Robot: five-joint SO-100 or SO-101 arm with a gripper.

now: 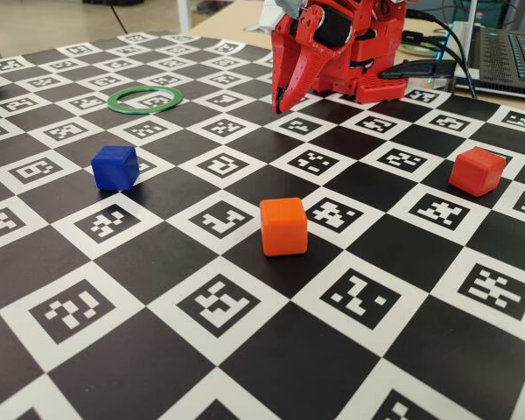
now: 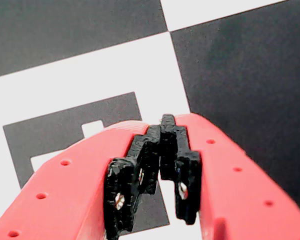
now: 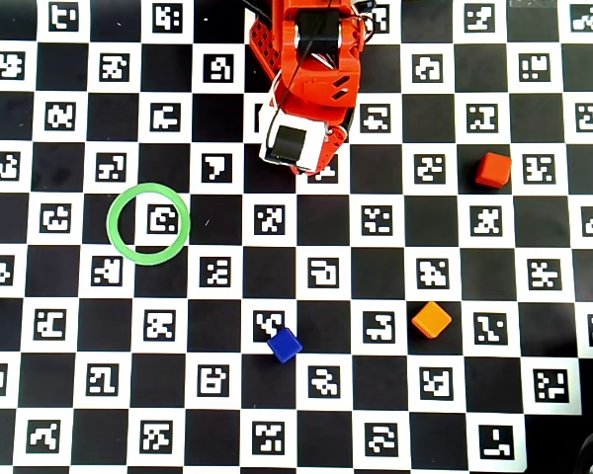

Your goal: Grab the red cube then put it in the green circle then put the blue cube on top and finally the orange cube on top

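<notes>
Checkerboard mat [image 1: 271,350] with black marker codes in white squares covers the table. Laptop [image 1: 507,57] and cables [image 1: 433,52] sit behind it.

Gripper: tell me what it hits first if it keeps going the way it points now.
The gripper, jaws shut and empty, points steeply down at the checkerboard mat. It would likely meet the mat itself first; no cube or ring lies in that line in the wrist view.

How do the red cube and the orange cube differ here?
The red cube is a darker red; the orange cube is brighter orange. In the overhead view the red cube lies to the right of the arm, while the orange cube sits lower, level with the blue cube. Both are the same size, rounded-edged, flat on the board and outside the green circle.
</notes>
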